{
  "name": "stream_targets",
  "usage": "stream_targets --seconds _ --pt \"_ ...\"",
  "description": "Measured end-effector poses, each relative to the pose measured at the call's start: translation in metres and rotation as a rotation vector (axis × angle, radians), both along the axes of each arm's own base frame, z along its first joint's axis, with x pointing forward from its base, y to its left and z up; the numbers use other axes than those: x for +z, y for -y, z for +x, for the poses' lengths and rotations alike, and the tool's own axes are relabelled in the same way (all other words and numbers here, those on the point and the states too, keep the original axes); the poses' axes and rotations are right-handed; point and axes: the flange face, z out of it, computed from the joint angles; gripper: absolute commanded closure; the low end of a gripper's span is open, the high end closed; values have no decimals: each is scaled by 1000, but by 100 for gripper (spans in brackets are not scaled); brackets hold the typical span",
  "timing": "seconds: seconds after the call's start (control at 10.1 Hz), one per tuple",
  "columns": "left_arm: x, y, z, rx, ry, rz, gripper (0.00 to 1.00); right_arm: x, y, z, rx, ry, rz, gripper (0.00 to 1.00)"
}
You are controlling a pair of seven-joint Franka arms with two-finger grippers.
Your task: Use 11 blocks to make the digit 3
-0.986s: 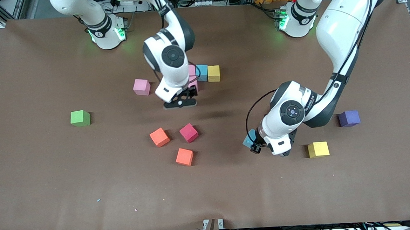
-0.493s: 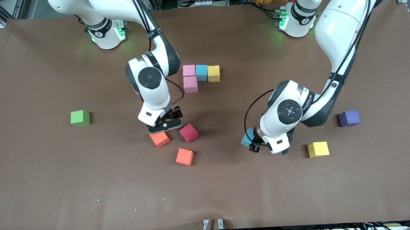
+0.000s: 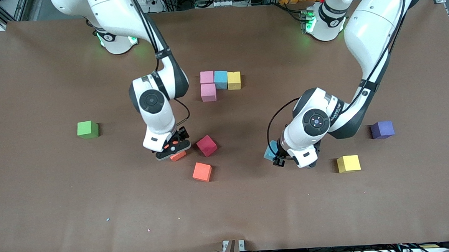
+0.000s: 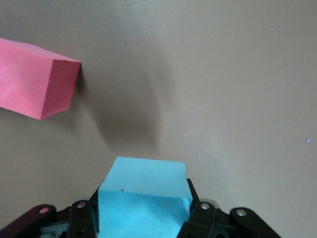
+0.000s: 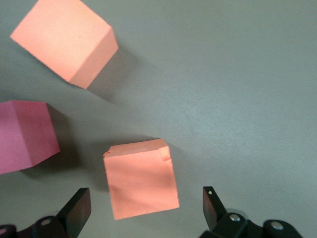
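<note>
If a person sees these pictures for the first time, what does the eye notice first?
Probably the right gripper, open, low over an orange block near the table's middle, beside a crimson block. Next, the left gripper holds a light blue block above bare table. Nearer the bases, four blocks form a small corner shape.

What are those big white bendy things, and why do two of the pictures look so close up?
Those are two robot arms standing at a brown table. One picture looks down from a high camera. The two close-ups come from small cameras on the arms' wrists. Each arm ends in jaws for pinching. The left gripper is shut on a light blue block, carried above the table. The right gripper is open over an orange block. Two pink blocks, a blue one and a yellow one already sit together. More coloured blocks lie scattered around.
</note>
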Motion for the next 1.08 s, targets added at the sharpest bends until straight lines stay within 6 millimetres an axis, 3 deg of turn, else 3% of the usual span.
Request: stream_targets --seconds 0.39,0.69,1.08 --pt "7 -1 -3 95 -31 23 73 -36 -17 -8 25 -15 47 0" --pt "11 6 -7 202 -46 22 73 -35 4 5 82 -26 46 0" --pt "12 9 -9 305 -61 24 73 -23 -5 7 99 -91 39 0"
